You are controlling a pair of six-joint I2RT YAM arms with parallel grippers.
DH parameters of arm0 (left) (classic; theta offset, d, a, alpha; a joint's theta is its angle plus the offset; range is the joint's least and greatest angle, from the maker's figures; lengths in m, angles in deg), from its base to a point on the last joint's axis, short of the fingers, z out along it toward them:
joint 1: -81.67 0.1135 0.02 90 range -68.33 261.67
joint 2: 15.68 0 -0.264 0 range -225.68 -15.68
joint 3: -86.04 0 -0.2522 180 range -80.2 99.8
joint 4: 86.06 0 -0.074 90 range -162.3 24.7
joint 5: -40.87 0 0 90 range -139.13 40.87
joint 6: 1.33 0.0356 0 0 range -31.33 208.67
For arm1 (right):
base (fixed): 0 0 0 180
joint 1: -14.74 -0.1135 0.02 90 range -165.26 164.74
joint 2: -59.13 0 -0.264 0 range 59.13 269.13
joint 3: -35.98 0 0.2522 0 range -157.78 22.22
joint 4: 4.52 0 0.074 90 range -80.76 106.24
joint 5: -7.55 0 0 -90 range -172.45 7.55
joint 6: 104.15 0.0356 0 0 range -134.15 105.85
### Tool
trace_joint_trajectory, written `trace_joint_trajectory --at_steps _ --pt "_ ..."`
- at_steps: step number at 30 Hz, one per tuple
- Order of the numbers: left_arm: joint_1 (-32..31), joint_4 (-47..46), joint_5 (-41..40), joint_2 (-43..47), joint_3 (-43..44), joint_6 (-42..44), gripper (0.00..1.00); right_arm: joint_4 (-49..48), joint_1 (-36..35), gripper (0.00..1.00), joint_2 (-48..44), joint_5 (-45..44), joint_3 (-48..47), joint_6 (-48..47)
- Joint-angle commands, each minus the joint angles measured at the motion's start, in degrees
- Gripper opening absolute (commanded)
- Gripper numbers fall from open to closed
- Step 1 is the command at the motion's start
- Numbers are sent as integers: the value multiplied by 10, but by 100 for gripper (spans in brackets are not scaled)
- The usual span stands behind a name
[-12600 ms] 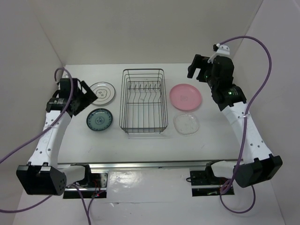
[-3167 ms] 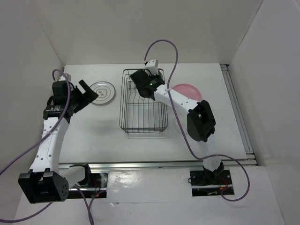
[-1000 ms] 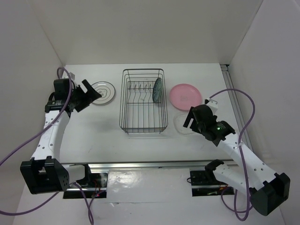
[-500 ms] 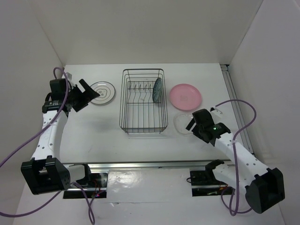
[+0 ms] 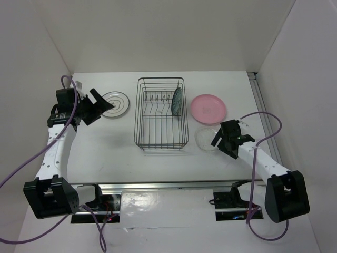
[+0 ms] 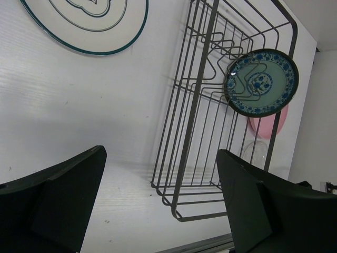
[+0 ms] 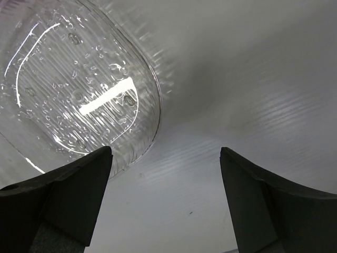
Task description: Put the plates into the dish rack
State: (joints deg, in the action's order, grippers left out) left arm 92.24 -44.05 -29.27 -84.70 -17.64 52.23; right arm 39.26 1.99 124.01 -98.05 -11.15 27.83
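My right hand (image 7: pixel 166 155) is spread wide at the edge of the round clear glass plate (image 7: pixel 68 89), which lies flat on the tabletop (image 7: pixel 237 79). My left hand (image 6: pixel 160 155) is spread too.

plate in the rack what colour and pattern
The plate is teal with blue patterning; best in left wrist view.

From over the left gripper's (image 6: pixel 160 158) spread dark fingers, the teal plate (image 6: pixel 261 83) stands on edge among the dish rack's (image 6: pixel 194 108) prongs, the white ringed plate (image 6: pixel 84 21) lies flat on the worktop beside the rack, and slivers of the pink plate (image 6: pixel 269 125) and the glass plate (image 6: pixel 255 153) peek out beyond it.
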Motion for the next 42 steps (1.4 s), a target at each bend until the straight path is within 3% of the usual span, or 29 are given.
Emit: trace_joint_trajectory --at_steps 1,12,15,19,21,27,31,33,37,42 --pt "2 -25 19 2 -2 -4 100 -50 13 89 -9 24 15 -19" --pt "2 -25 3 7 -2 -4 100 -86 25 82 112 18 -17 -40" --pt "2 -25 -8 7 -2 -4 100 -91 30 71 118 18 -17 -40" --pt "2 -18 -8 7 5 -4 100 -91 30 40 118 18 -12 -40" --pt "2 -18 -8 7 5 -4 100 -86 30 35 113 18 -12 -40" --pt "2 -18 -24 7 5 -4 100 -74 30 28 107 18 -6 -40" --pt "2 -13 -24 7 5 -4 100 -61 30 16 83 18 -6 -35" --pt "2 -13 -24 2 10 -4 100 -54 30 15 76 18 -6 -35" --pt "2 -13 -18 2 10 -4 100 -36 30 0 71 10 -12 -23" --pt "2 -13 -18 2 10 -4 100 -30 30 0 65 -2 -17 -11"
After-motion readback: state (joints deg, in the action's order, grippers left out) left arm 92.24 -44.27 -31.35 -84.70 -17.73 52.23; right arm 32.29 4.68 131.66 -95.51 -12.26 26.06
